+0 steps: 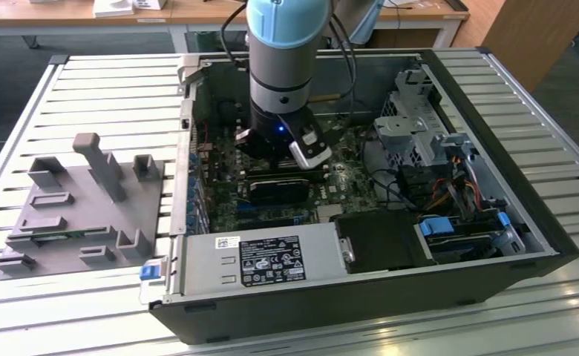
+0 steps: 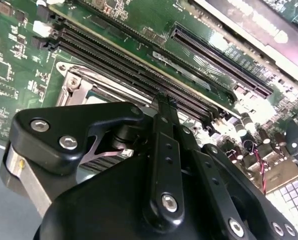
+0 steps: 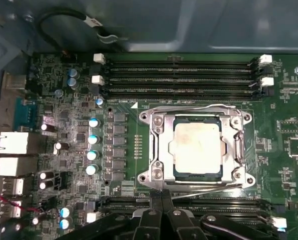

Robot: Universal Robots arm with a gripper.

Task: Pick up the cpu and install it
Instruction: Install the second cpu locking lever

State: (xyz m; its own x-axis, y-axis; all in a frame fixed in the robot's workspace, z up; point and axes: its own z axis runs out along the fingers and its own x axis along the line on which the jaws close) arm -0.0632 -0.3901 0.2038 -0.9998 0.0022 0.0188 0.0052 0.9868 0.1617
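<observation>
Work surface (image 1: 567,159) of pale, slatted metal, its ribs running across the exterior view. Two items rest directly on it. An open computer case (image 1: 369,297), lying on its side with its interior facing up, occupies the middle and the exterior view's right. A grey plastic fixture tray (image 1: 82,215) with upright posts lies flat at the exterior view's left, just beside the case, near the surface's edge.
</observation>
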